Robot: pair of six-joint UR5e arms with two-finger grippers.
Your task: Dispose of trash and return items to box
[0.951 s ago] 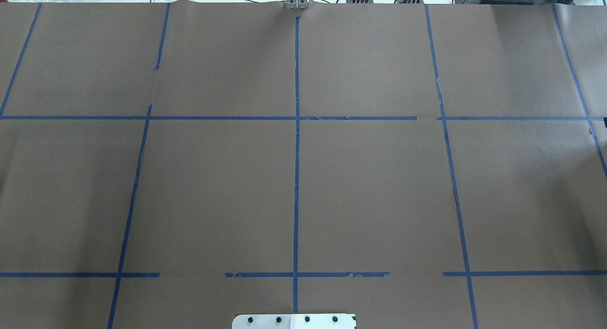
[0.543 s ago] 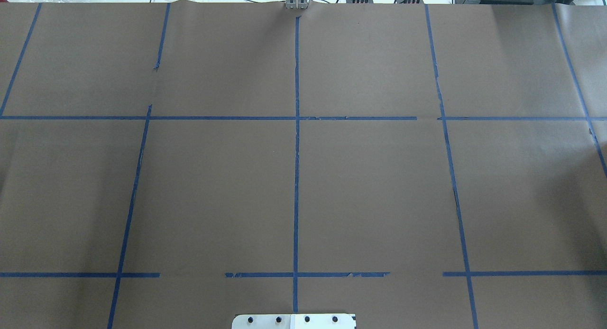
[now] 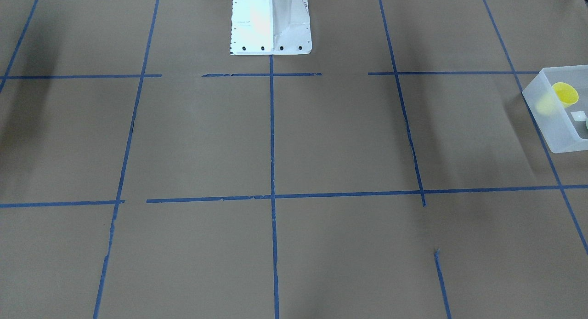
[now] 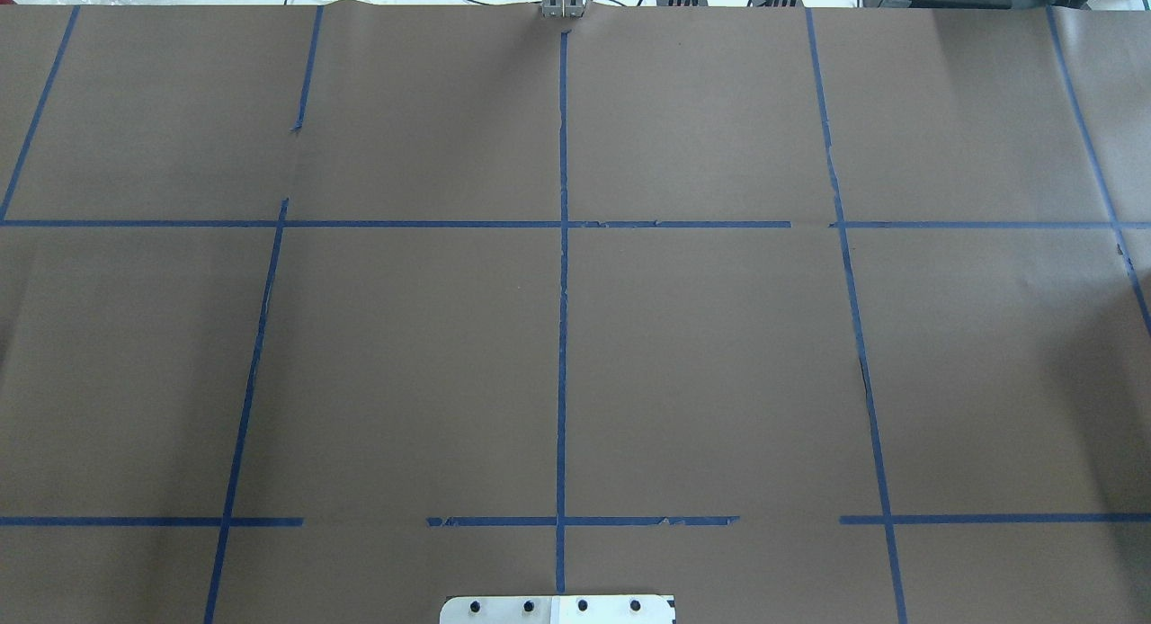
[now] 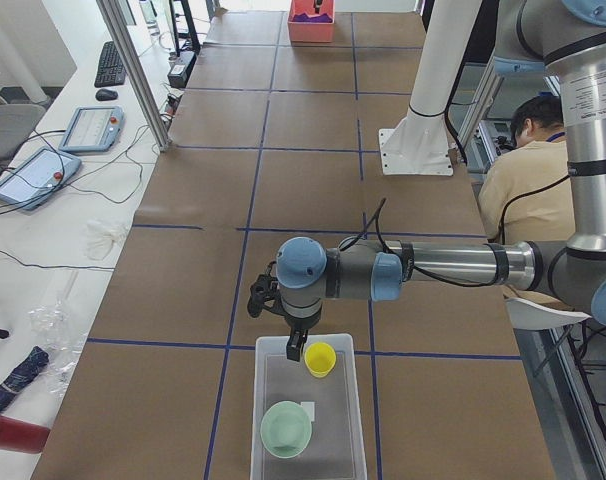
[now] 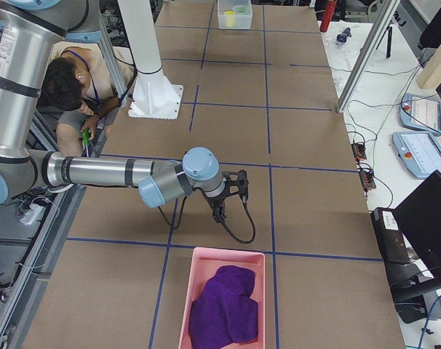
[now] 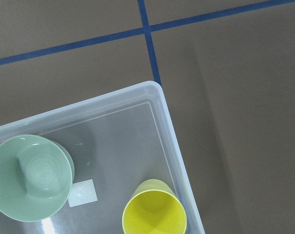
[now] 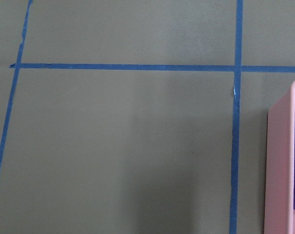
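Left and right jaws empty; cannot tell if open or closed. Inside box [image 7: 173,146], just below and beside left jaws: yellow cup [image 5: 320,358]. Farther along, same box: mint bowl [image 7: 30,175].

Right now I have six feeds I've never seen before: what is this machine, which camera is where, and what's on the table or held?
Two robot arms share a brown-papered table marked with blue tape. The two wide pictures look down on its middle, from behind and facing the robot; no arm shows there. The side pictures are from the table's ends. The left gripper hangs over a frosted box holding a yellow cup and green bowl; its wrist camera looks into that box. The right gripper hangs near a pink bin of purple cloth. Neither visibly holds anything.
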